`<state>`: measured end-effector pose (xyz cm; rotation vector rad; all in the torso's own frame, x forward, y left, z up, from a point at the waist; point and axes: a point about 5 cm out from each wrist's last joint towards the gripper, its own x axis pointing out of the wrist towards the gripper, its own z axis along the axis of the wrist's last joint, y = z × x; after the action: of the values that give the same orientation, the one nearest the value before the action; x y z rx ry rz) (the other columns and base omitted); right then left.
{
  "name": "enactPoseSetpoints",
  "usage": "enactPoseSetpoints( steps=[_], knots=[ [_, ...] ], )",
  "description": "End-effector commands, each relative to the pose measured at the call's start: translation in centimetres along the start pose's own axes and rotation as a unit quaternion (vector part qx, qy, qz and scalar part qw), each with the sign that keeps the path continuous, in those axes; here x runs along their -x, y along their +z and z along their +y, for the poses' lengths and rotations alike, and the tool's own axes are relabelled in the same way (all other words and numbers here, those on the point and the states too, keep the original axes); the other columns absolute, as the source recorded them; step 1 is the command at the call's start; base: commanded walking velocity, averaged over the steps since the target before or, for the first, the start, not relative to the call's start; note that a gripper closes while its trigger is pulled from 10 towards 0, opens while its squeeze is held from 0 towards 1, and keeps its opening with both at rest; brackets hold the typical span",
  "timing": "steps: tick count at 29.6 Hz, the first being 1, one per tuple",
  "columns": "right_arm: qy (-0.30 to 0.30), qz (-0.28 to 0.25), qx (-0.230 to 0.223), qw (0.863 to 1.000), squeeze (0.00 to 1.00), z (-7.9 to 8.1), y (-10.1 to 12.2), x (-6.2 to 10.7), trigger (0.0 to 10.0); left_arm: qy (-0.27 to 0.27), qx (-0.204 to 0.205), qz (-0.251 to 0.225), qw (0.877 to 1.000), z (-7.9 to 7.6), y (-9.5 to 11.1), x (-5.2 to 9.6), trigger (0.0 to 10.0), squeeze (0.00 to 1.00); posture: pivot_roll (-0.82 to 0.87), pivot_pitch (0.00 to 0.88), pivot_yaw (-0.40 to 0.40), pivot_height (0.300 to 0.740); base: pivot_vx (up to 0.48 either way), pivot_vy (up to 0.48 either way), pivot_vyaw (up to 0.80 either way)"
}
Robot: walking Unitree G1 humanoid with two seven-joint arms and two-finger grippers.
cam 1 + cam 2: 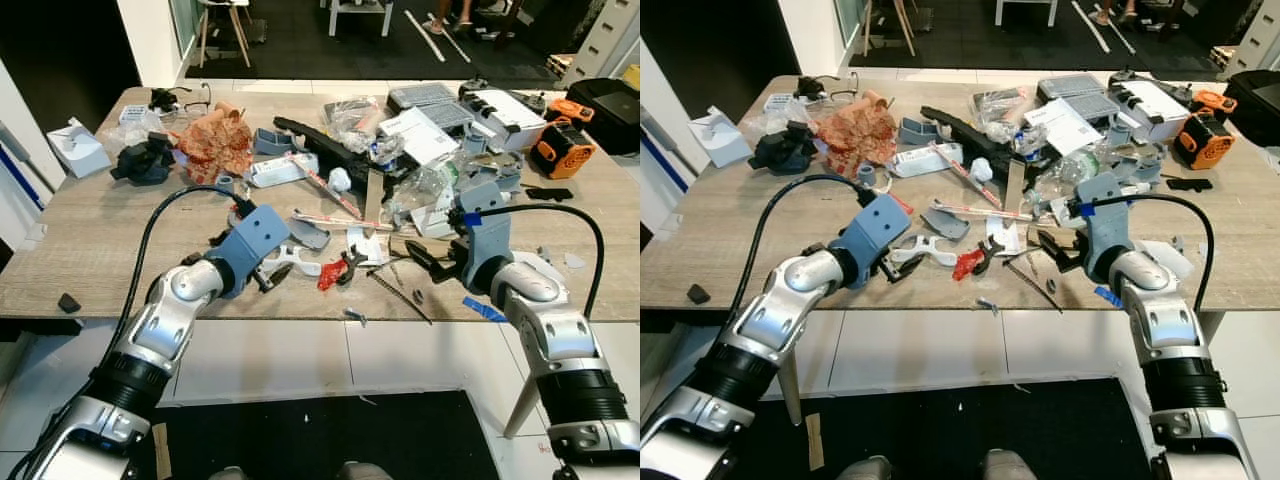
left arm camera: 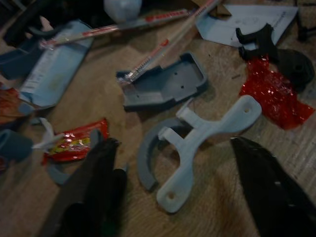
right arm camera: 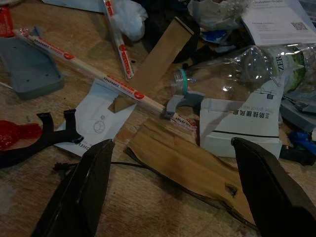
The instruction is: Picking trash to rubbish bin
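Trash litters a wooden table (image 1: 90, 270). My left gripper (image 2: 173, 148) hovers open low over a white plastic bracket (image 2: 197, 143), which lies on a grey curved piece (image 2: 145, 165) between the fingers. A red wrapper (image 2: 74, 143) and crumpled red foil (image 2: 274, 91) lie to either side. My right gripper (image 3: 173, 144) is open just above a flat piece of cardboard. Beyond it are a white carton (image 3: 242, 126), a crushed clear bottle (image 3: 247, 64) and wrapped chopsticks (image 3: 98, 74). In the head view both grippers (image 1: 270, 272) (image 1: 425, 262) sit near the table's front edge.
Crumpled orange paper (image 1: 215, 140) and a black cloth (image 1: 145, 160) lie at the back left. White boxes (image 1: 505, 110) and an orange and black device (image 1: 562, 145) stand at the back right. A black mat (image 1: 330, 435) covers the floor below the table edge.
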<state>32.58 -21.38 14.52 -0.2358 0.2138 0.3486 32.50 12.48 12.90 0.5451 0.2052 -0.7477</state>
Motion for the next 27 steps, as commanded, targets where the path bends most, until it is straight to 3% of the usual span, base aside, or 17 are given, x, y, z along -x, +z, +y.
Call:
enactPoseSetpoints(
  steps=[1,3,4,5,6,12,13,14,15,16,21,22,27],
  knots=[
    [-0.004,0.012,-0.003,1.000,0.00,-0.2,-0.4,0.1,10.0,-0.018,0.005,0.013,1.000,-0.4,-0.4,-0.3,4.5,0.00,-0.08,0.000,-0.004,0.740,0.000,0.000,0.00],
    [-0.004,0.013,-0.003,1.000,0.00,-0.1,-0.4,0.0,10.0,-0.022,0.016,0.016,1.000,-0.5,-0.5,-0.5,3.1,0.00,-0.08,0.000,-0.004,0.740,0.000,0.000,0.00],
    [-0.003,0.013,-0.004,1.000,0.00,0.0,-0.4,0.0,10.0,-0.023,0.021,0.016,0.999,-0.6,-0.5,-0.6,0.7,0.00,-0.07,0.000,-0.010,0.740,0.000,0.000,0.00],
    [-0.003,0.013,-0.004,1.000,0.00,0.0,-0.4,0.0,10.0,-0.023,0.021,0.016,0.999,-0.6,-0.5,-0.6,0.7,0.00,-0.07,0.000,-0.010,0.740,0.000,0.000,0.00],
    [-0.002,0.013,-0.004,1.000,0.00,0.0,-0.5,-0.1,10.0,-0.026,0.027,0.016,0.999,-0.6,-0.6,-0.7,0.0,0.00,-0.07,0.000,-0.010,0.740,0.000,0.000,0.00],
    [-0.002,0.013,-0.004,1.000,0.00,0.0,-0.4,0.0,10.0,-0.040,0.038,0.018,0.998,-0.6,-0.7,-0.9,0.0,0.00,-0.07,0.000,-0.003,0.740,0.000,0.000,0.00],
    [-0.004,0.012,-0.004,1.000,0.00,-0.1,-0.3,0.0,10.0,-0.049,0.052,0.003,0.997,-0.6,-0.4,-0.7,1.5,0.00,-0.09,0.000,-0.001,0.740,0.000,0.000,0.00],
    [-0.004,0.012,-0.004,1.000,0.00,-0.1,-0.3,0.0,10.0,-0.049,0.052,0.003,0.997,-0.6,-0.4,-0.7,1.5,0.00,-0.09,0.000,-0.001,0.740,0.000,0.000,0.00],
    [-0.008,0.011,-0.004,1.000,0.00,-0.3,-0.2,0.1,10.0,-0.057,0.098,-0.044,0.993,-0.1,0.8,-0.2,10.0,0.00,-0.09,0.000,-0.001,0.740,0.000,0.000,0.00],
    [-0.009,0.010,-0.004,1.000,0.00,-0.4,-0.2,0.2,10.0,-0.055,0.115,-0.061,0.990,0.3,1.4,0.1,10.0,0.00,-0.09,0.000,-0.001,0.740,0.000,0.000,0.00],
    [-0.011,0.010,-0.004,1.000,0.00,-0.5,-0.1,0.2,10.0,-0.044,0.119,-0.072,0.989,1.2,1.9,0.7,10.0,0.00,-0.09,0.000,-0.001,0.740,0.000,0.000,0.00],
    [-0.012,0.010,-0.004,1.000,0.00,-0.5,-0.2,0.2,10.0,-0.040,0.111,-0.066,0.991,1.7,1.4,1.4,10.0,1.00,-0.08,0.000,0.001,0.740,0.000,0.000,0.00],
    [-0.005,0.011,0.001,1.000,0.00,-0.2,-0.2,0.5,10.0,-0.046,0.104,-0.051,0.992,1.2,0.8,1.6,10.0,1.00,-0.09,0.000,0.009,0.740,0.000,0.000,0.00]
  ],
)
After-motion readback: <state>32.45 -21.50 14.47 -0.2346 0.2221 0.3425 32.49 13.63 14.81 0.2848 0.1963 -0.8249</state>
